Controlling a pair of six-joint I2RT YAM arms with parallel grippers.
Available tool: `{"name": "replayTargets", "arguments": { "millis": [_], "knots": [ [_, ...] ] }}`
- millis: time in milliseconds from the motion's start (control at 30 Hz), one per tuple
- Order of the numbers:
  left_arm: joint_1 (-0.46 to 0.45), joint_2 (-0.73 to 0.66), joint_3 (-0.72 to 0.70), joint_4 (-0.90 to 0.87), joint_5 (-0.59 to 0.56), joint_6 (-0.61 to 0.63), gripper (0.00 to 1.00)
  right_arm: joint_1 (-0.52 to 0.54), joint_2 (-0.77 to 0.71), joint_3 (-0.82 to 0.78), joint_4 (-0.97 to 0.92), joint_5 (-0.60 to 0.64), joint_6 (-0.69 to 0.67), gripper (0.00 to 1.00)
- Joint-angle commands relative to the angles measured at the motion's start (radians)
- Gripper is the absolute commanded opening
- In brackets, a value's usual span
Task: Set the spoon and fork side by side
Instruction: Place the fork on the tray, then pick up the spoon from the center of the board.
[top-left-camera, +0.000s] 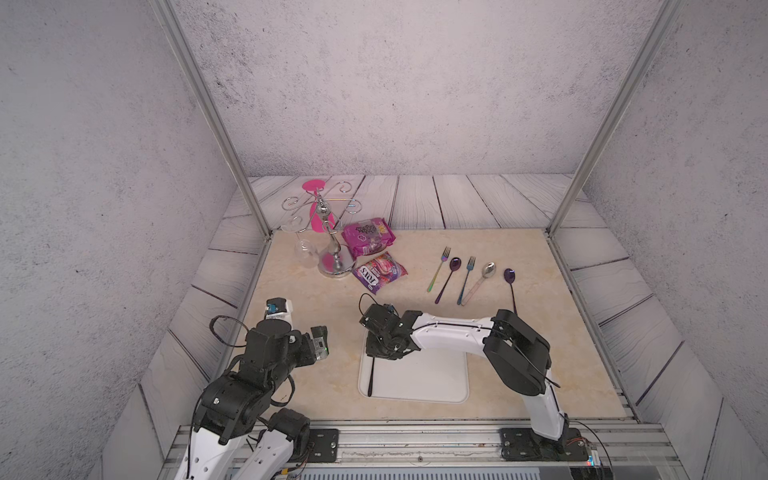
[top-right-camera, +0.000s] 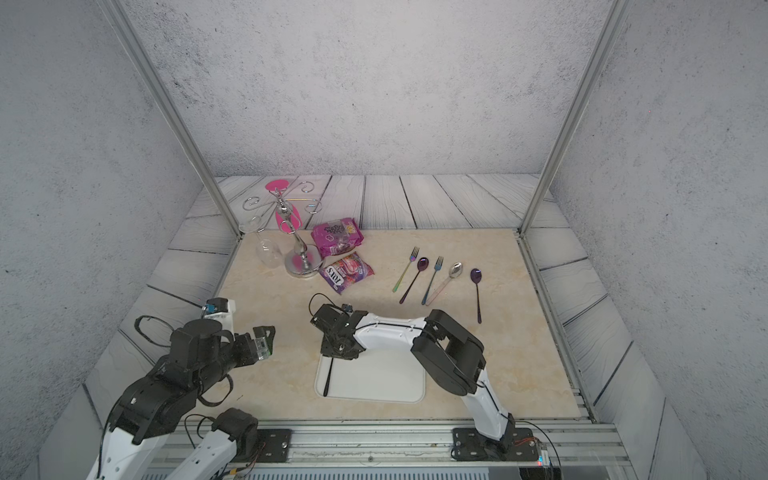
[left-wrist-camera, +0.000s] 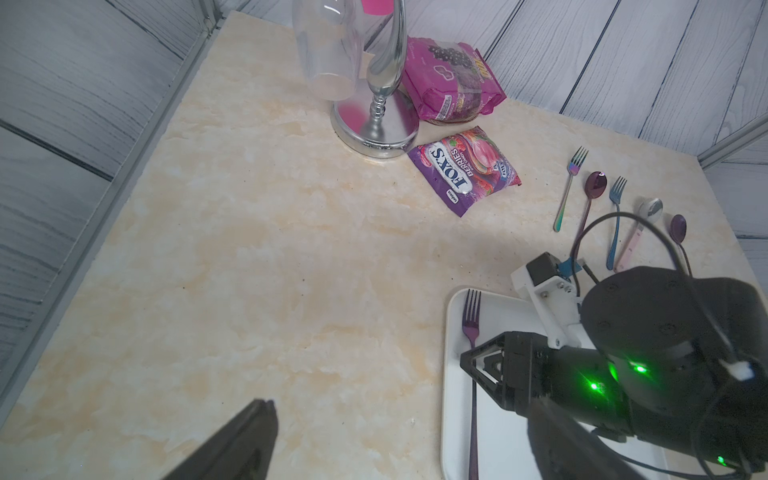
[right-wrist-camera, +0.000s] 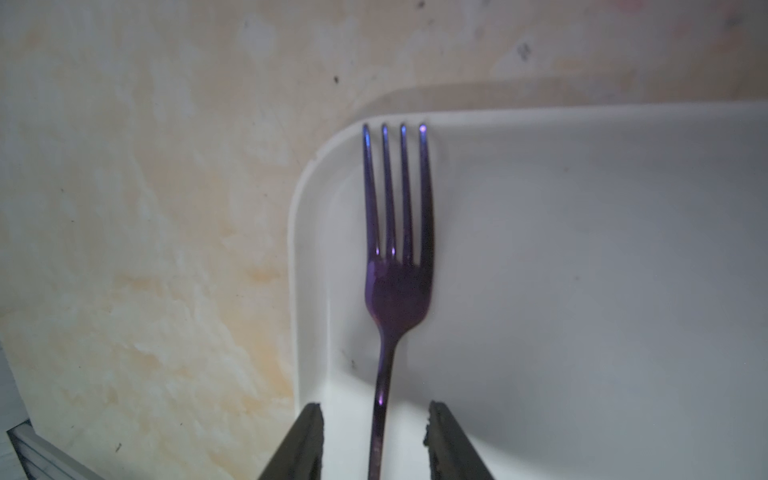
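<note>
The fork is laid flat in the tray, along its left wall, tines pointed at the far rim. The right gripper is held low over the handle with its jaws parted narrowly, one on each side and neither touching it. The left gripper is held above the table to the tray's left, spread wide and empty. A spoon is seen ending a cutlery row beyond the tray, well apart from the fork.

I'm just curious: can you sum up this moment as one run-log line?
right gripper: open, straddling fork handle | fork: flat in white tray | spoons: on table | left gripper: open, holding nothing
</note>
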Motion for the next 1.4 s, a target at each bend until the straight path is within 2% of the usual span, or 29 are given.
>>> {"name": "replayTargets", "arguments": {
  "millis": [0,100,167,267,367,433,500,600,800,1100,1367],
  "knots": [
    [0.001,0.011,-0.008,0.007,-0.002,0.011,1.0,-0.019,-0.12,0.014,-0.109,0.043,-0.143,0.46],
    [0.002,0.018,-0.009,0.008,-0.001,0.012,1.0,-0.085,-0.206,-0.016,-0.177,0.027,-0.264,0.47],
    [0.002,0.024,-0.006,0.007,-0.001,0.012,0.99,-0.178,-0.272,-0.056,-0.231,0.002,-0.347,0.47],
    [0.002,0.032,-0.006,0.004,-0.002,0.012,1.0,-0.388,-0.373,-0.122,-0.302,-0.042,-0.522,0.47],
    [0.001,0.04,-0.005,0.007,-0.004,0.012,1.0,-0.613,-0.433,-0.146,-0.383,-0.057,-0.726,0.53],
    [0.002,0.053,-0.003,0.008,0.003,0.013,0.99,-0.75,-0.445,-0.151,-0.423,-0.031,-0.818,0.55],
    [0.002,0.073,-0.002,0.01,0.011,0.015,1.0,-0.877,-0.428,-0.156,-0.418,-0.057,-0.889,0.58],
    [0.002,0.108,-0.003,0.028,0.03,0.019,1.0,-1.005,-0.343,-0.131,-0.395,-0.085,-0.937,0.58],
    [0.002,0.184,-0.021,0.091,0.141,0.038,0.99,-1.097,-0.13,0.002,-0.361,-0.075,-0.963,0.56],
    [0.002,0.328,-0.02,0.209,0.527,0.172,0.99,-1.145,0.139,0.281,-0.403,-0.053,-1.023,0.52],
    [0.002,0.374,-0.003,0.246,0.638,0.249,0.99,-1.154,0.22,0.363,-0.44,-0.033,-1.053,0.5]
  ]
}}
